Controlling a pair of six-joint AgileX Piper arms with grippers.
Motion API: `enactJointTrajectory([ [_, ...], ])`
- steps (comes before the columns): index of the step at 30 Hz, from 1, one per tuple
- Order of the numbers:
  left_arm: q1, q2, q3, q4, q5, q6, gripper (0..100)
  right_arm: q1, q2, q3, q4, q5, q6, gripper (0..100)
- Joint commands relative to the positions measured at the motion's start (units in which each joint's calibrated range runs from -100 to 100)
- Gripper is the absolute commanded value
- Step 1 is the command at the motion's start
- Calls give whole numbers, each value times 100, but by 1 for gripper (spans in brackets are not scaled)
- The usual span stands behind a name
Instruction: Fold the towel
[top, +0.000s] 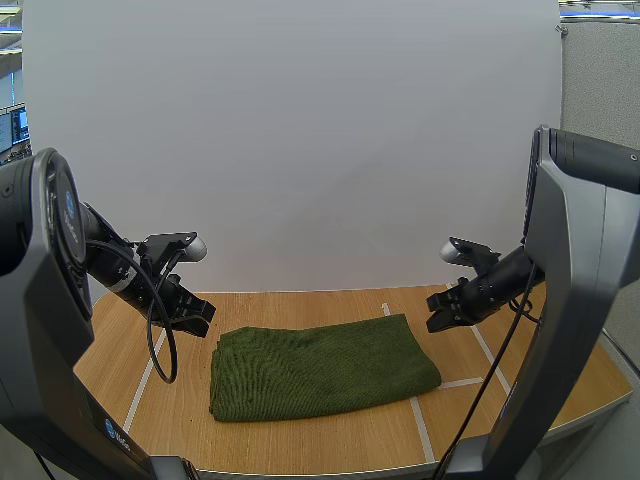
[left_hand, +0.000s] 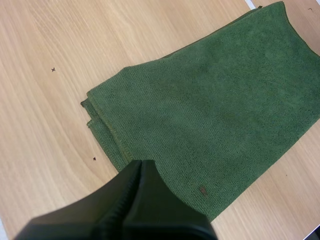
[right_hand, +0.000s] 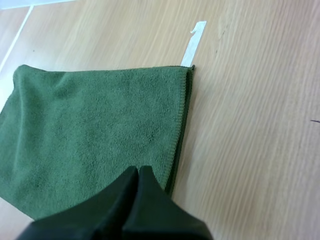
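While the left gripper (top: 203, 318) and right gripper (top: 434, 322) hover pressed together on nothing, a folded green towel (top: 320, 370) lies flat between them on the wooden table (top: 300, 440).

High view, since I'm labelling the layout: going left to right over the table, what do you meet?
left hand → green towel → right hand
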Motion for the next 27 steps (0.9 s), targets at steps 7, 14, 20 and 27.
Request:
enactJointTrajectory([
  [7, 16, -49, 27, -101, 14, -112, 0, -75, 873, -521, 158, 612, -61, 100],
  [14, 16, -49, 63, -102, -40, -182, 0, 35, 1104, -536, 161, 325, -204, 100],
  [20, 16, -49, 320, -86, -686, -182, 0, 162, 1341, -536, 197, 231, -212, 100],
  [27, 9, 470, 381, -86, -846, -108, 0, 245, 1417, -536, 208, 152, -212, 100],
])
